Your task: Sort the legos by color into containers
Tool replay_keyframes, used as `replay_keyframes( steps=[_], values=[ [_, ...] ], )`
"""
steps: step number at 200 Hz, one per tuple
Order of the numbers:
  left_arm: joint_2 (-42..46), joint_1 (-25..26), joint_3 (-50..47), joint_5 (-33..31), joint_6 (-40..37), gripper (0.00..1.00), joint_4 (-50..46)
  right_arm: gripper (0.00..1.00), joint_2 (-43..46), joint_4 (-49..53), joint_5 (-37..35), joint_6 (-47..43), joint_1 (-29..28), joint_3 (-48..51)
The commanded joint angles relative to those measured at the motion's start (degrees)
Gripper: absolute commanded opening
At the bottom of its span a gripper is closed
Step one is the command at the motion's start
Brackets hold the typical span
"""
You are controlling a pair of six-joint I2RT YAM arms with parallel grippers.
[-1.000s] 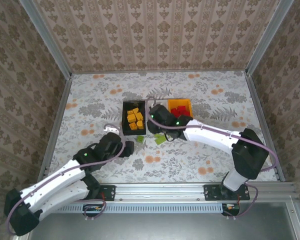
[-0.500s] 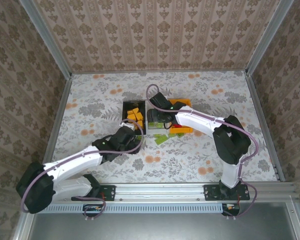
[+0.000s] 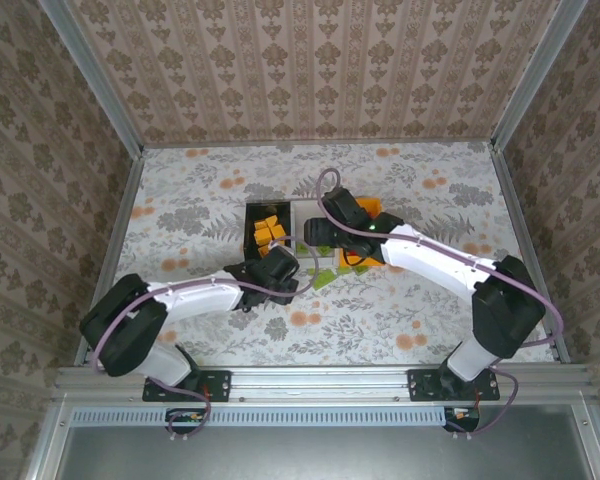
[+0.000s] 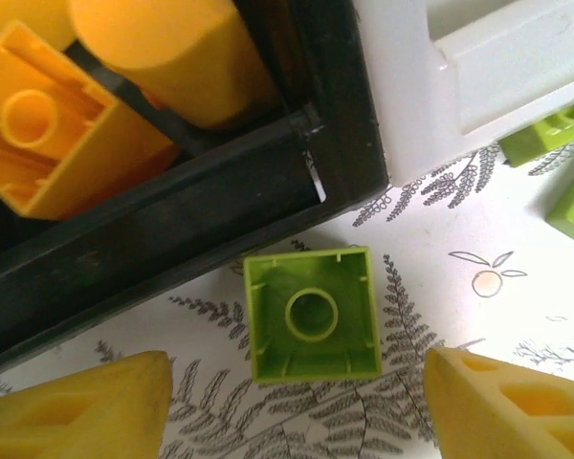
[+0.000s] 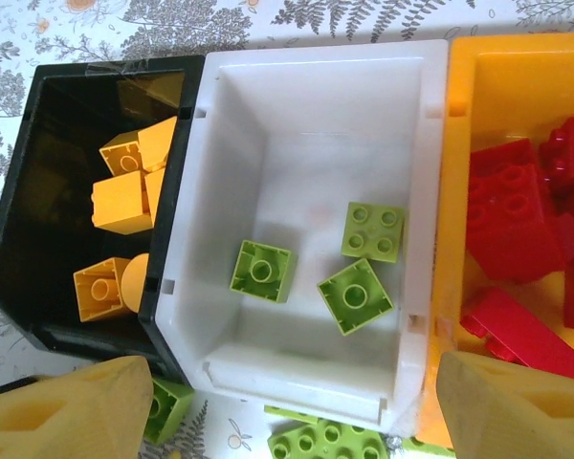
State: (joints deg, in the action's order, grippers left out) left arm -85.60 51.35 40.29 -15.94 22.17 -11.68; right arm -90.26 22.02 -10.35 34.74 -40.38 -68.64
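Straddling an untouched light green plastic brick (image 4: 313,314) on the table (image 4: 497,316), the left gripper (image 4: 297,382) stood spread; the right gripper (image 5: 295,382) hung wide, empty, over a white plastic bin (image 5: 297,105) holding three green bricks (image 5: 262,271); the black plastic bin (image 5: 14,239) held orange-yellow bricks (image 5: 120,203), the orange plastic bin (image 5: 517,76) red bricks (image 5: 512,225)

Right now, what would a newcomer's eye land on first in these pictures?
Three bins stand side by side in the middle of the table: the black bin holds orange-yellow bricks, the white bin three light green bricks, and the orange bin red bricks. Next, a lone green brick lies on the table just outside the black bin's corner, between the left gripper's open fingers, untouched.
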Motion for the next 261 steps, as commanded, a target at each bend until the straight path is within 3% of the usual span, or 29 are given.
replay_keyframes(
  steps=[1, 82, 108, 155, 193, 227, 261],
  values=[
    [-2.54, 0.18, 1.90, -1.68, -0.93, 0.67, 1.82, 0.80, 3.71, -1.24, -1.68, 0.42, 0.21, 1.87],
    [-5.10, 1.87, 1.60, -1.68, -0.34, 0.37, 3.46, 0.80, 9.30, -1.02, -2.80, 0.14, 0.63, 4.61],
    [-0.58, 5.56, 0.24, -3.73, 2.13, 0.30, 0.61, 0.80, 10.10, -1.39, -2.90, 1.09, 1.35, 6.41],
    [13.50, 10.70, 2.25, -4.49, 4.90, 0.29, -7.37, 0.80, 14.85, -2.69, -3.54, 3.03, 2.97, 13.86],
    [12.16, 5.10, 11.70, 2.25, 1.48, 0.29, -7.06, 0.80, 16.79, -3.25, -2.88, 3.71, 3.20, 19.81],
    [1.72, -2.72, 22.38, 9.88, -0.85, 0.29, -3.43, 0.80, 17.95, -3.40, -2.23, 4.50, 3.07, 23.70],
    [-10.72, -6.19, 33.38, 14.05, -1.90, 0.28, -4.10, 0.80, 18.54, -4.62, -0.38, 4.90, 1.71, 26.86]
  ],
)
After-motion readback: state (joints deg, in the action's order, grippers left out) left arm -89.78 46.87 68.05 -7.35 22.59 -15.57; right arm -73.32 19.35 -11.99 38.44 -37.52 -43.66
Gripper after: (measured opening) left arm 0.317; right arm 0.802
